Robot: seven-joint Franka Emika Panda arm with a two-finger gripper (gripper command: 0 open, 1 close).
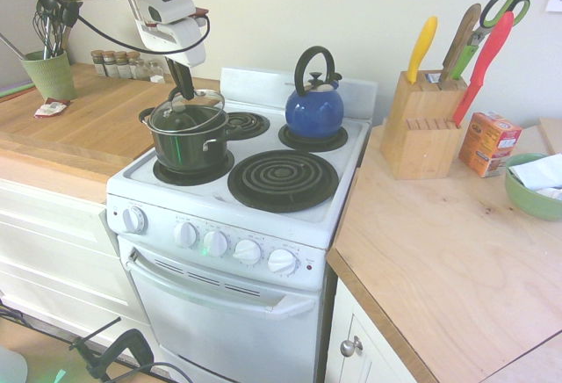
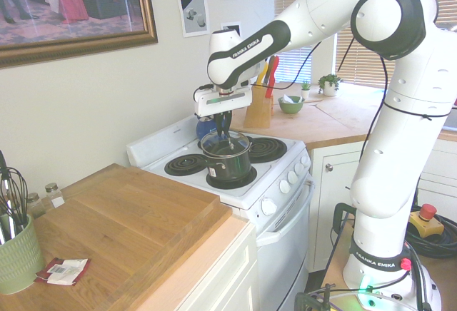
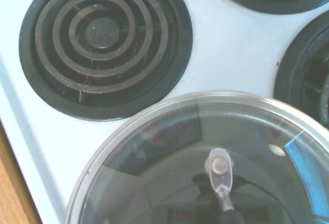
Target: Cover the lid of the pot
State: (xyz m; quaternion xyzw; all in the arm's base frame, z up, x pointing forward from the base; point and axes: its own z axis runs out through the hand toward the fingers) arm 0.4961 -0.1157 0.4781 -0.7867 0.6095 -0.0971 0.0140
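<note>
— Where is the lid (image 1: pixel 187 112) sitting right now?

— It is resting over the mouth of the pot (image 1: pixel 186 141), or very nearly. From the front it is looking slightly tilted, with the far edge a touch higher, so I am guessing it is not fully seated yet. The pot itself is standing on the front burner nearest the wooden counter (image 1: pixel 83 124), with the blue kettle (image 1: pixel 313 102) on a back burner, well apart.

— And the gripper (image 1: pixel 182 91)?

— It is pinching the lid's small central handle from above, fingers closed on it. That makes sense: the handle is the only thing to hold on a flat glass disc, and holding it at the centre is keeping the lid balanced over the rim.

— How is the arm standing?

— It is reaching over the stove (image 2: pixel 243 182) from the counter side, forearm sloping down, wrist bent so the fingers are pointing almost straight down at the pot. In the wrist view the glass is filling the lower half, the silver rim curving across, and an empty coil burner (image 3: pixel 105 44) is showing just beyond it.

— What is left, do you think?

— Probably only letting the rim settle evenly all round before letting go. Released while tilted, it could slide or clatter.
</note>
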